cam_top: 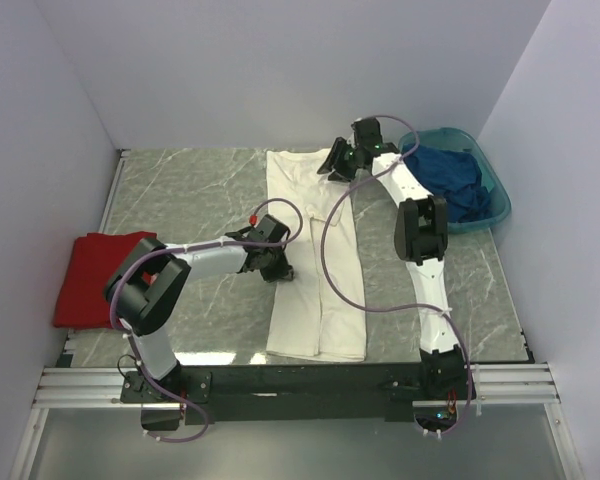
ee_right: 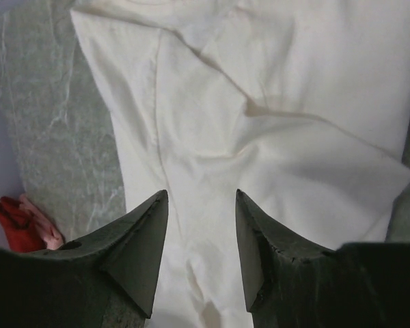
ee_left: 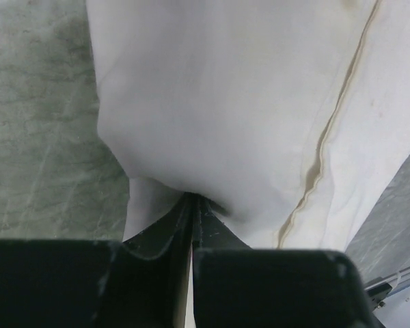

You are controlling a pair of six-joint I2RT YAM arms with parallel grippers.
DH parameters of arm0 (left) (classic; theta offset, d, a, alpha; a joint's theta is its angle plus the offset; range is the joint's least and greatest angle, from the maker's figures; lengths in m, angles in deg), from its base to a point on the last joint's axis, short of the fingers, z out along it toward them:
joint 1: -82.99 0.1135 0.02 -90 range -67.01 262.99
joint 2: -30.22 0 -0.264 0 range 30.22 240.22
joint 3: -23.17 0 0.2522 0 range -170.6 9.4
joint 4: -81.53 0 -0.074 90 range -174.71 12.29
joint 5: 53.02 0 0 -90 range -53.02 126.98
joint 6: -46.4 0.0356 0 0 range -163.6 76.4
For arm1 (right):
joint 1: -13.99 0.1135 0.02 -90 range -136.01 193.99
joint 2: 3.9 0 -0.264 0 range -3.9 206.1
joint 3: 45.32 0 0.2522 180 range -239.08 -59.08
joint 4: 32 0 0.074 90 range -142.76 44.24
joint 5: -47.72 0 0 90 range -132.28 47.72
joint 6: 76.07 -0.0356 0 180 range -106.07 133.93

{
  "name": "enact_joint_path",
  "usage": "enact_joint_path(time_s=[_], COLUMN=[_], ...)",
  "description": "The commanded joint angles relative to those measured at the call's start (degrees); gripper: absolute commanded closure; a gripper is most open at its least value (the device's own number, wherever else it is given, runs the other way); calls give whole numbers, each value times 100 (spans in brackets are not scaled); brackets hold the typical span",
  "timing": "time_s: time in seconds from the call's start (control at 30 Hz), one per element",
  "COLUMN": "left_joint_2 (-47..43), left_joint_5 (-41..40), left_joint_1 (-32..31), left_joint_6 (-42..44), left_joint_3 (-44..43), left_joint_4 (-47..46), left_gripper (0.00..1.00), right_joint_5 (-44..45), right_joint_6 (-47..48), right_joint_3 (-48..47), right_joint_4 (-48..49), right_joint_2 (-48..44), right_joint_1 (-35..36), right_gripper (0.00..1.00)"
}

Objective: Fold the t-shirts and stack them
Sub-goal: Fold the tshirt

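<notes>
The red t-shirt [cam_top: 95,275] was seen folded well left of the cream-white t-shirt [cam_top: 315,250], which was spread in a long strip. At that shirt's left edge the left gripper [ee_left: 193,199] was clamped on a pinch of its cloth. Over the shirt's far right corner the right gripper [ee_right: 200,198] was held with jaws apart, gripping nothing. To the shirt's right the dark blue t-shirt [cam_top: 450,180] was heaped in the teal basin [cam_top: 496,178].

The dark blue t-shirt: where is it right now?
In the overhead view, the dark blue t-shirt lies crumpled inside the teal basin at the far right corner of the table, to the right of the cream-white t-shirt.
</notes>
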Motion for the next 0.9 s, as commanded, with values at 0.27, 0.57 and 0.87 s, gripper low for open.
enact_joint_path(time_s=[0.27,0.57,0.87], left_joint_2=[-471,-1025,-1388], left_joint_5=[50,349,437], left_joint_1=[46,20,212], left_joint_6=[4,82,319], left_joint_3=[802,1454,709], left_joint_4=[-69,-308,-36], left_gripper=[89,81,72], right_joint_5=[607,1433,1715], right_joint_6=[410,296,199], right_joint_3=[3235,6428,6950], right_joint_4=[73,892,1235], right_joint_2=[-3529,-5342,-5047], right_joint_1=[34,280,474], right_gripper=[49,51,57])
